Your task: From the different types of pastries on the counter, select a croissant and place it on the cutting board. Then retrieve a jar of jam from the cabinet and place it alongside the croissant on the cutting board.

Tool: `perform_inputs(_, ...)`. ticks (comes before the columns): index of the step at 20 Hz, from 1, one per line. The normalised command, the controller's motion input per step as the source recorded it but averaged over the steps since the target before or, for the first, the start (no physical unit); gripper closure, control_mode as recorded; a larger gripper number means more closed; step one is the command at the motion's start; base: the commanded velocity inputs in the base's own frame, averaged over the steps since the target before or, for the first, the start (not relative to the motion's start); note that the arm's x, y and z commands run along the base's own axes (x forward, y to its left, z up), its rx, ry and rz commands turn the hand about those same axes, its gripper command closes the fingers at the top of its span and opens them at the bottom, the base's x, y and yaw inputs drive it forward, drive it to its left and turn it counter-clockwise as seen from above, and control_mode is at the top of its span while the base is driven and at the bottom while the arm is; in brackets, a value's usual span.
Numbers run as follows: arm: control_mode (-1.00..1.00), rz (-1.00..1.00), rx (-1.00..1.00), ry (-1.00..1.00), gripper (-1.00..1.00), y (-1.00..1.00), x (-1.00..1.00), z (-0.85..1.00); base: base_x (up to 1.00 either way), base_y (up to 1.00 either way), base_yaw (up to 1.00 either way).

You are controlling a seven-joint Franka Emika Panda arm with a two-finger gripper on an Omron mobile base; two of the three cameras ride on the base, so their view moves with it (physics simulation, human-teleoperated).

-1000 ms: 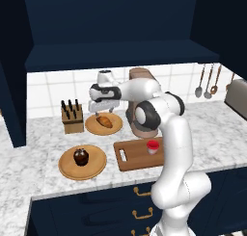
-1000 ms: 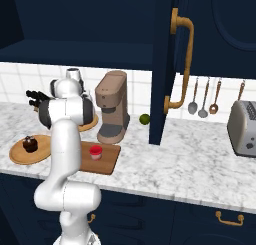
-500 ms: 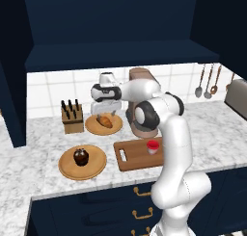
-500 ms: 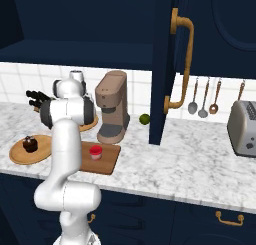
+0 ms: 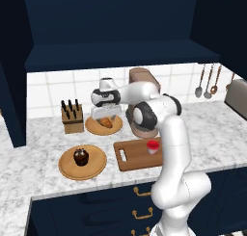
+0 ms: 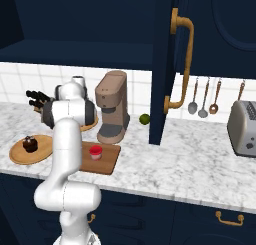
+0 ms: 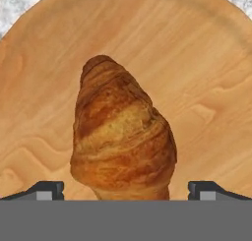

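Over the back of the marble surface (image 5: pixel 212 134) in the left base view, the gripper (image 5: pixel 105 115) hangs just above the croissant (image 5: pixel 104 123), which lies on a round wooden plate (image 5: pixel 92 128) beside the knife block (image 5: pixel 71 118). The jar of jam (image 5: pixel 153 147) stands on the cutting board (image 5: pixel 137 154); the cupcake (image 5: pixel 81 156) sits on another plate.

From the right base view, the arm hides the croissant.

Through the hand view, the croissant (image 7: pixel 120 136) lies between the jaws, which stand wide, one fingertip (image 7: pixel 45 190) on each side, neither touching it.
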Motion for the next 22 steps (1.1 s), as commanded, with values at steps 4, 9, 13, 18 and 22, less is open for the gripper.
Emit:
perform_inputs(4, -1.00, 0.02, 0.00, 0.01, -1.00, 0.00, 0.00, -0.39, 0.00, 0.00, 0.00)
perform_inputs(9, -1.00, 0.02, 0.00, 0.00, 1.00, 0.00, 0.01, -0.33, 0.00, 0.00, 0.00)
perform_inputs(13, -1.00, 0.01, 0.00, 0.01, 1.00, 0.00, 0.00, -0.02, 0.00, 0.00, 0.00)
perform_inputs(18, -1.00, 0.01, 0.00, 0.02, 1.00, 0.00, -0.27, 0.00, 0.00, 0.00, 0.00)
perform_inputs(22, -1.00, 0.00, 0.00, -0.07, 1.00, 0.00, -0.89, 0.00, 0.00, 0.00, 0.00)
